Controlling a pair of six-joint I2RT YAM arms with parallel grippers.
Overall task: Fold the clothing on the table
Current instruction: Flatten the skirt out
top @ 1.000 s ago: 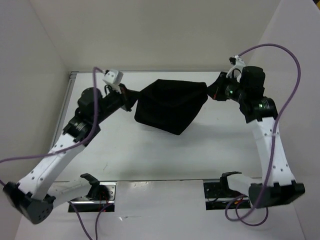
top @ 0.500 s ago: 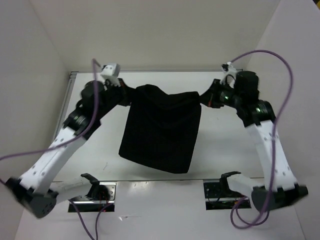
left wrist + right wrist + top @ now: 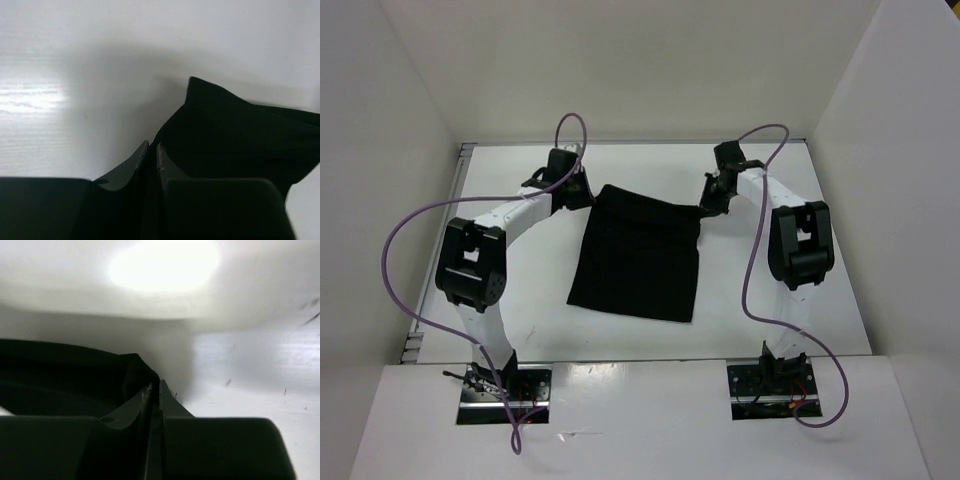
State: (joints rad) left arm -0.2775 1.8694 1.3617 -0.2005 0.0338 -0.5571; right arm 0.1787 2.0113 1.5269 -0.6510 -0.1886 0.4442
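Top external view is showing the table (image 3: 735, 320) carrying the clothing (image 3: 640, 255), which is held up at its top edge with its lower part on the table, showing as a black trapezoid at the centre of the frame, its narrower edge toward the top. The left hand (image 3: 588, 193) is sitting at the garment's upper-left corner and the right hand (image 3: 706, 207) at its upper-right corner. In the wrist views each is pinching fabric, its fingers standing almost together. The step in hand is looking like laying the garment out flat, with no fold made yet. The next move is probably calling for both hands to let go, retake one edge and carry it across evenly, keeping the cloth smooth.
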